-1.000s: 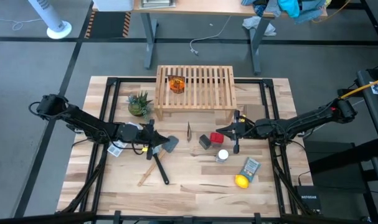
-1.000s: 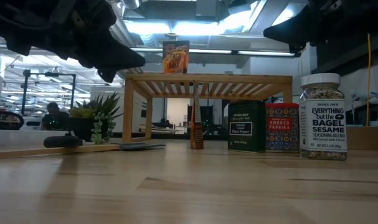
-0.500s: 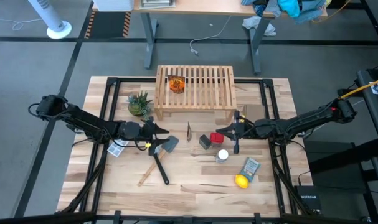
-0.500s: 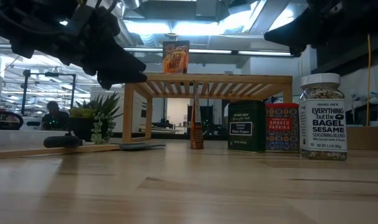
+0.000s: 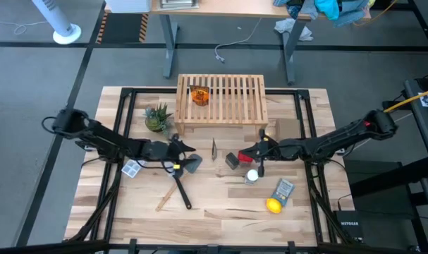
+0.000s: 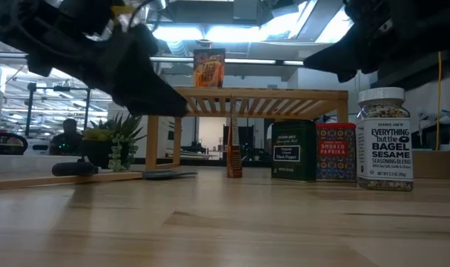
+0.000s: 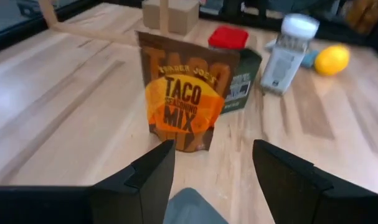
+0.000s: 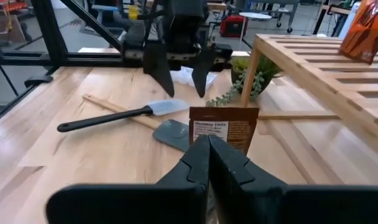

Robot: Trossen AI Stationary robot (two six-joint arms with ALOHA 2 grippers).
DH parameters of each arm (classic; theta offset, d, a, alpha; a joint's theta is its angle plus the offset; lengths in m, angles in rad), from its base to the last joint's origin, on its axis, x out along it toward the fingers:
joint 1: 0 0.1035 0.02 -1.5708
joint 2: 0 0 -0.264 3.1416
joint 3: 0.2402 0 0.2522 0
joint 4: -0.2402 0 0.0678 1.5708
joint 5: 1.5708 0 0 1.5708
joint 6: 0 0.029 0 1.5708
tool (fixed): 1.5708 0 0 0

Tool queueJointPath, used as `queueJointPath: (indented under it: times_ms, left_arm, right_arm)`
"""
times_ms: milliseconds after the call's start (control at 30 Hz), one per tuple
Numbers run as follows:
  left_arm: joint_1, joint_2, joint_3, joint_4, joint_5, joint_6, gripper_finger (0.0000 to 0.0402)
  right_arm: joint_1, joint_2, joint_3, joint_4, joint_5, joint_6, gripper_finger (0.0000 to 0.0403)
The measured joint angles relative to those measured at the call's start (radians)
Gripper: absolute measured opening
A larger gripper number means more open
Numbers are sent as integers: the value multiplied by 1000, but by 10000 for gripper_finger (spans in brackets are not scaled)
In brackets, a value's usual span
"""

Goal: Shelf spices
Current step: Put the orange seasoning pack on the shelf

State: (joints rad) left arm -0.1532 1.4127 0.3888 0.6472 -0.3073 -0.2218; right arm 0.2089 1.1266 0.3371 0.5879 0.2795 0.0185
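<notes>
1. Standing on the slatted top of the shelf [image 5: 221,99], near its left end, one amber-orange taco packet [image 5: 199,95] was already in place; I judged the task barely begun, with one container shelved and four left.
2. On the bench in front of the shelf, the second taco packet [image 7: 184,99] stood upright, roughly below the shelf's front edge and left of the other containers.
3. To its right, the black box [image 5: 232,160] and the red box [image 5: 245,155] stood just beside each other, and the white-capped bottle [image 5: 252,176] stood a little nearer the bench's front edge.
4. The left gripper [image 5: 180,152] hovered above the bench with its fingers partly open and holding nothing, pointed at the standing packet, which showed between them in the left wrist view but farther off.
5. The right gripper [image 5: 250,153] hung over the boxes with its fingers pressed together, empty.
6. The spatula [image 5: 180,176], the potted plant [image 5: 157,117], the lemon [image 5: 273,205] and the grey-blue packet [image 5: 284,189] also lay on the bench; none seemed to belong on the shelf.
7. Next in line, by my reading, was the standing packet, since the open left fingers faced it.
</notes>
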Motion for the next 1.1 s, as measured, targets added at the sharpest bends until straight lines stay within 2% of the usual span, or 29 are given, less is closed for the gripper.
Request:
queueJointPath:
  times_ms: [200, 667, 900, 1100]
  left_arm:
    - [0, 132, 97, 1, -21, 146, 209]
    - [18, 313, 273, -2, -10, 249, 209]
    - [15, 319, 299, -21, -7, 227, 209]
    - [7, 320, 298, -90, -6, 81, 209]
  right_arm:
    - [0, 57, 32, -12, 51, 2, 10]
    - [0, 97, 37, -29, 50, 3, 10]
    - [0, 97, 37, -48, 50, 8, 10]
    - [0, 97, 37, -77, 50, 15, 10]
